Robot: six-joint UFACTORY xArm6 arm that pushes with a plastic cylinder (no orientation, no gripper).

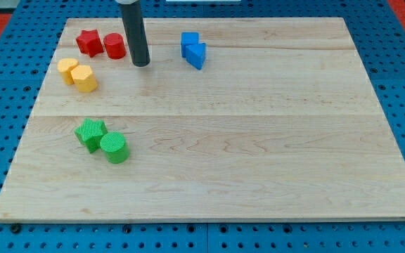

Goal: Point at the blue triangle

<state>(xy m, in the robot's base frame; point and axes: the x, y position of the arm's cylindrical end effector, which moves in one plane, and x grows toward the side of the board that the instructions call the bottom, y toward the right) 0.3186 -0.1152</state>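
Observation:
The blue triangle (196, 55) lies near the view's top, a little left of the middle, touching a blue cube (189, 43) just above and left of it. My tip (140, 64) stands on the board to the left of the blue triangle, with a clear gap between them. The tip is just right of a red cylinder (114, 46).
A red star (88, 42) sits left of the red cylinder. Two yellow blocks, a heart (67, 69) and a hexagon-like one (84, 79), lie at the left. A green star (90, 133) and a green cylinder (114, 147) lie lower left. The wooden board (259, 140) rests on a blue perforated base.

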